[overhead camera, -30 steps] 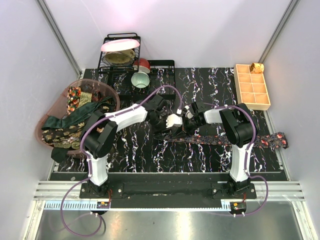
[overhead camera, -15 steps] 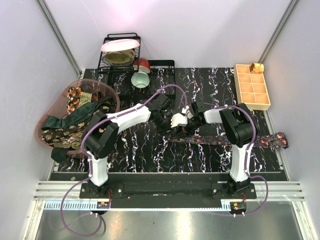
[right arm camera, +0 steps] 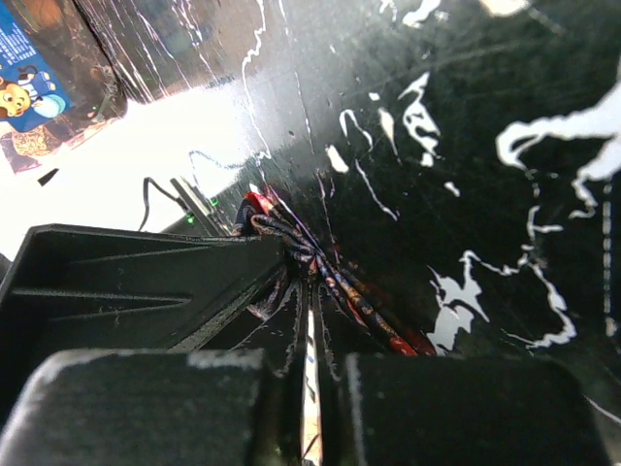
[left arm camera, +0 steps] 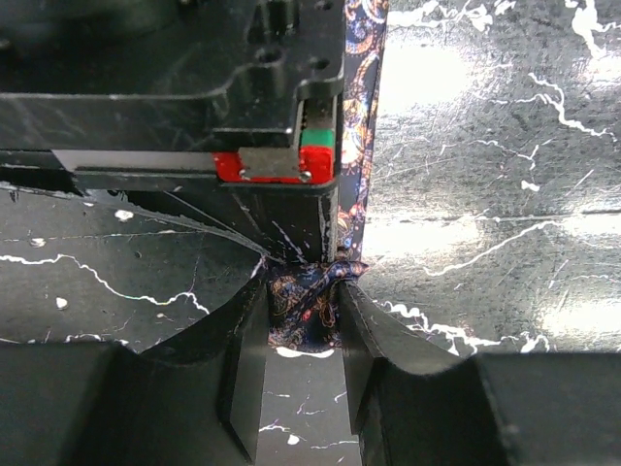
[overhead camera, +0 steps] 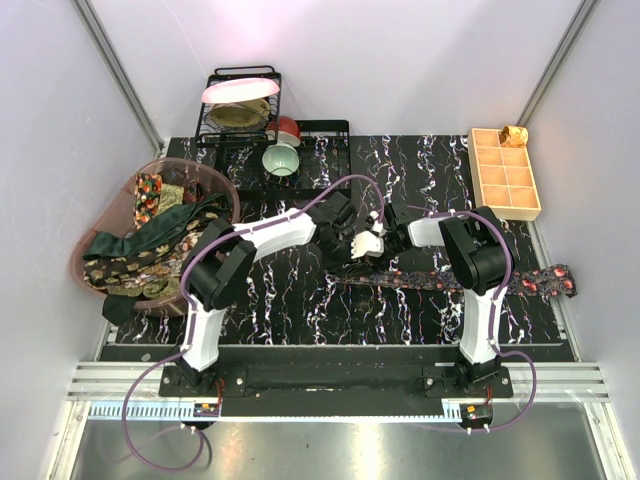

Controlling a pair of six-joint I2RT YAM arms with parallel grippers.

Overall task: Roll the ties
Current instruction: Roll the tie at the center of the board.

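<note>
Both on the dotted tie (overhead camera: pixel 545 280): left gripper (left arm camera: pixel 302 328) half-closed, pinching its bunched end; right gripper (right arm camera: pixel 309 325) squeezed nearly flat, apparently on fabric too.

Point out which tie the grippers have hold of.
The dark red-dotted tie, stretched across the table, its end pinched by the left gripper and the right gripper. The other ties sit heaped in the pink basket at the left.
</note>
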